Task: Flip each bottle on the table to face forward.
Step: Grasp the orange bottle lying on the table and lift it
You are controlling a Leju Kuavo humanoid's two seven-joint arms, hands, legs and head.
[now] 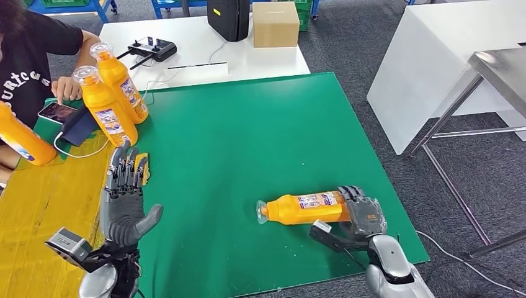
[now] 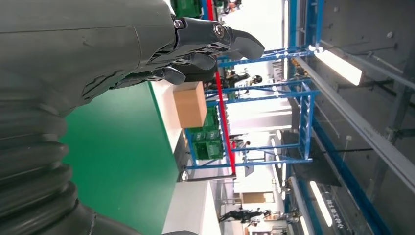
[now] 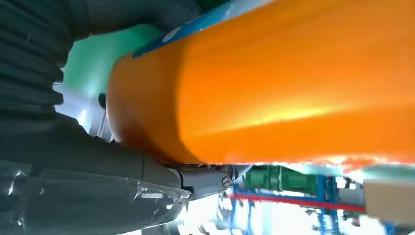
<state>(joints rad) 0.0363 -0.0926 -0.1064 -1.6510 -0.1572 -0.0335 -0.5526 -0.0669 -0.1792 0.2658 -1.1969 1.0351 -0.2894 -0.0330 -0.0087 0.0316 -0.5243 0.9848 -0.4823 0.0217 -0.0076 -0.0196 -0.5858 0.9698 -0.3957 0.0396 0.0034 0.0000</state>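
The left hand (image 1: 126, 198) is raised at the near left edge of the green mat (image 1: 248, 136), fingers straight and apart, thumb out to its right, grasping nothing. Just beyond its fingertips stand two upright orange bottles (image 1: 108, 108); a third orange bottle (image 1: 22, 141) further left is cut off by the frame edge. A person (image 1: 28, 56) sits behind them, touching a phone (image 1: 57, 112). Well to the right, the right hand (image 1: 361, 211) is wrapped around the base of a lying orange bottle (image 1: 307, 208), its cap pointing away toward the left hand. In the right wrist view the bottle's body (image 3: 274, 83) hides most of the fingers.
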